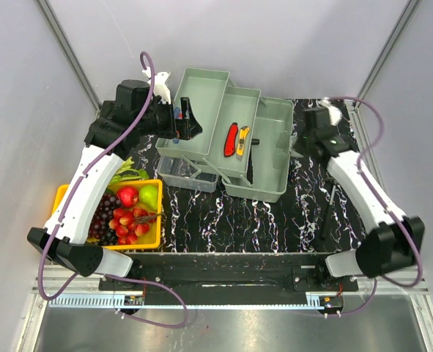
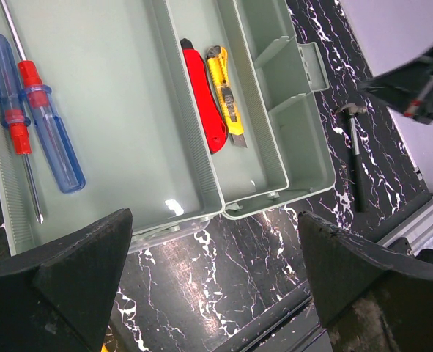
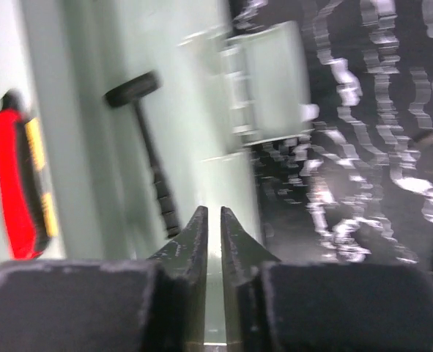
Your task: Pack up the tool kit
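Nearest the right wrist camera, the right claw (image 3: 212,211) is all but clenched. Only a thin slit parts its fingers, and nothing shows in that slit or against the tips. Past them, at 11 o'clock, a black hammer (image 3: 150,154) lies inside the toolbox (image 3: 84,147). This whole view is smeared by blur, so the red knife (image 3: 11,176) at 9 o'clock is a cut-off smudge.

On the other side, the left claw (image 2: 214,215) is released. Its fingers stand wide apart, hold nothing and touch nothing, above the near edge of a fold-out tray. At its 10 o'clock two blue-handled screwdrivers (image 2: 47,125) lie side by side on the tray floor. At 12 o'clock, in the next tray, the red knife lies beside a yellow knife (image 2: 226,92). At 2 o'clock a second hammer (image 2: 355,158) lies on the black marbled table (image 2: 201,279), outside the box.

From above, the toolbox stands open at the table's 12 o'clock. A fruit tray (image 1: 139,213) sits at its 8 o'clock. Both claws' fingertips are hidden under their wrists there.
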Available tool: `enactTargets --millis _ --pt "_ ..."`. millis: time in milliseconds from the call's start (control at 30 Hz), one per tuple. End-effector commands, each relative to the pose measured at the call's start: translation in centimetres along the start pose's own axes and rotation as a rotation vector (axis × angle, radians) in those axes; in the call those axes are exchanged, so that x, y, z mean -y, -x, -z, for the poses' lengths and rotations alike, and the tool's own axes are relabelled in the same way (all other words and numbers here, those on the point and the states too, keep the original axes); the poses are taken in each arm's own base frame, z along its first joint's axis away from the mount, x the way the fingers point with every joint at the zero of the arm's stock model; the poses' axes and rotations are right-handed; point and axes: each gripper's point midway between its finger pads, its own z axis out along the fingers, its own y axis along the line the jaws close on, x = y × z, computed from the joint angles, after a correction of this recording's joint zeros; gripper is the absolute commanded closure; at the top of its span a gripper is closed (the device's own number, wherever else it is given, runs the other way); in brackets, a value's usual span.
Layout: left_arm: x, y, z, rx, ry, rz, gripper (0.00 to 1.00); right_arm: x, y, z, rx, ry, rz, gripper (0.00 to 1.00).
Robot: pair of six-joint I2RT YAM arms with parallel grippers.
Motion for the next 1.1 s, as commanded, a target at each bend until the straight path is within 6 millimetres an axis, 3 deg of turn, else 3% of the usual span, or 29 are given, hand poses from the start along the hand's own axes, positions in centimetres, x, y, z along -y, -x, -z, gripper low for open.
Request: enactTargets --millis 0,67,100,167,267,500,767,1067 --pt "1.3 2.2 2.1 0.089 -0.03 -0.017 0.01 10.4 0.7 2.1 0.058 -0.241 -0.114 0.77" --pt "1.2 2.1 2.0 0.085 -0.029 -0.015 0.01 13.4 -0.2 2.5 0.053 -0.293 -0.146 0.67" --pt "1.3 2.1 2.0 0.082 -0.033 -0.015 0.01 14.6 -1.1 2.5 0.037 -0.322 -0.154 0.48" --pt "1.5 1.8 2.0 0.072 -0.044 -0.016 0.01 16.7 -2.8 2.2 -0.001 -0.372 -0.163 0.22" --pt "1.4 1.6 1.7 0.062 -0.043 -0.014 0.01 19.5 -4.6 1.3 -0.069 -0.428 -0.198 0.11" --pt "1.4 1.8 1.8 0.062 -0.041 -0.023 0.01 21.6 -9.6 -1.9 -0.301 -0.436 -0.348 0.1" --pt "0.9 1.8 2.0 0.071 -0.018 -0.025 0.01 22.5 -14.0 -3.6 -0.442 -0.49 -0.4 0.18" --pt "0.8 1.7 1.7 0.063 -0.014 -0.03 0.01 20.6 -15.8 -4.3 -0.49 -0.385 -0.479 0.31"
